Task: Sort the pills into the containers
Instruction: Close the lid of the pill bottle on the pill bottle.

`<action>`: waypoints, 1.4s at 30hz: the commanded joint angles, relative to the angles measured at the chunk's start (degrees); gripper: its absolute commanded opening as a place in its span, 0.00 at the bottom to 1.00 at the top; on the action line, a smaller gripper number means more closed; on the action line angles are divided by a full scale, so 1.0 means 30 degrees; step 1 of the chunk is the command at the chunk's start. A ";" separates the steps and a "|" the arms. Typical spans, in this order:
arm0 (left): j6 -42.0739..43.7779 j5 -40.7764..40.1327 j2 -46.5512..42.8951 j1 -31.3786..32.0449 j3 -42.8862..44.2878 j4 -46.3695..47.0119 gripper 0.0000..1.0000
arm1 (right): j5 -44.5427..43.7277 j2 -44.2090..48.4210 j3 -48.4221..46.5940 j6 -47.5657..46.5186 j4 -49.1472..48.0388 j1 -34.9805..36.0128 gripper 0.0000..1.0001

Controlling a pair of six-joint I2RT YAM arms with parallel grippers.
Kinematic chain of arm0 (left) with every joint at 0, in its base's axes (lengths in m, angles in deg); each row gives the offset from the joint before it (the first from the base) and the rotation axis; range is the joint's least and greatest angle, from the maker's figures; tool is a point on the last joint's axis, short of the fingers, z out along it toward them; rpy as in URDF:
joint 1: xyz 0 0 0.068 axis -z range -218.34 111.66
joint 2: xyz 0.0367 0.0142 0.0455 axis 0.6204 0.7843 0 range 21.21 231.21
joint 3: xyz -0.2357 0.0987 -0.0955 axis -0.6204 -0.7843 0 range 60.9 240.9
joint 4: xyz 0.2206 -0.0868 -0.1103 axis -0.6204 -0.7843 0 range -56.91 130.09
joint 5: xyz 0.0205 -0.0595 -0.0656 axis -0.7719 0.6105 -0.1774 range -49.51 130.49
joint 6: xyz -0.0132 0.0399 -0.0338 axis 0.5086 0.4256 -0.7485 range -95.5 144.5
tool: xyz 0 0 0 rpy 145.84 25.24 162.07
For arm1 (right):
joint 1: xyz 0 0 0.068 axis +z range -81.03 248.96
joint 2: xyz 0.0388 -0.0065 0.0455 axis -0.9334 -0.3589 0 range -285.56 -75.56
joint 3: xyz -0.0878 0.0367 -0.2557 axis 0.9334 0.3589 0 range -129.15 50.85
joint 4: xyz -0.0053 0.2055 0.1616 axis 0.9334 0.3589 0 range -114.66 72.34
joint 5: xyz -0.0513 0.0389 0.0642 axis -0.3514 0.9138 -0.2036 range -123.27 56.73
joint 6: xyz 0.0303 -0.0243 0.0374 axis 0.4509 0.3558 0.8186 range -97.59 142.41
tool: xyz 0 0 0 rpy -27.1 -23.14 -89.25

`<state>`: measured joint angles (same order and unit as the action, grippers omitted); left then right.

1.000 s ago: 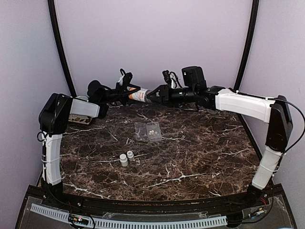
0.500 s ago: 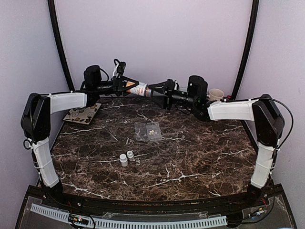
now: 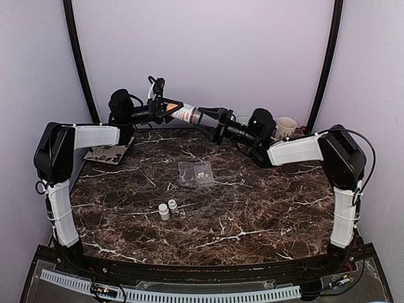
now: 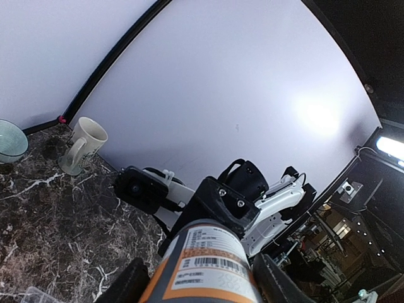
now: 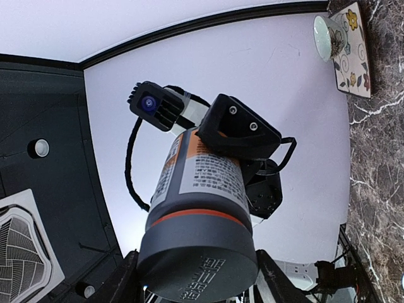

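Pills (image 3: 202, 170): a few tiny pale tablets are lying in the right half of the pill box (image 3: 187, 175), which is sitting open and flat near the middle of the table (image 3: 265, 208). I cannot tell which compartment they are in.
Handling, as I'm judging it: they are looking light, hard and quick to roll, and too small to pinch safely. Tipping them from a bottle is looking wiser than picking them up.
Box: thin clear plastic, likely light and prone to sliding on the polished stone. The long edges are looking like the place to steady it.
Orange bottle (image 3: 185, 114): it is hanging level in the air beyond the box, well above the table, bridging the two arms.
Left claw (image 3: 169, 111): it is clamping the bottle's labelled body, jaws partly closed around it.
Right claw (image 3: 213, 120): it is gripping the grey cap (image 5: 199, 255) from both sides — looking set to twist it off.
White bottles (image 3: 168, 209): two small ones are standing together nearer me, apart from the box.
Mug (image 3: 286, 126): it is sitting at the far right edge, out of the way.
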<state>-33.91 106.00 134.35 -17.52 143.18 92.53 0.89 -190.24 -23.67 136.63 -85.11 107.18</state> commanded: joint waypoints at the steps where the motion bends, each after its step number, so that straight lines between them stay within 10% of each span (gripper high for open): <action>1: -0.2522 0.4602 0.0694 0.2215 -0.0398 0.1859 0.00 | -0.1687 0.0373 -0.0794 0.0779 -0.3452 0.0562 0.51; 42: -0.8223 0.3664 0.2569 0.1385 0.0008 0.7028 0.00 | -0.1332 0.3887 -0.0736 -0.9448 0.7591 -0.0505 0.68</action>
<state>-56.75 114.75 141.91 -13.11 143.71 111.39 0.80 -182.65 -25.01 112.96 -60.24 107.09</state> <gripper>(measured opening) 0.549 0.674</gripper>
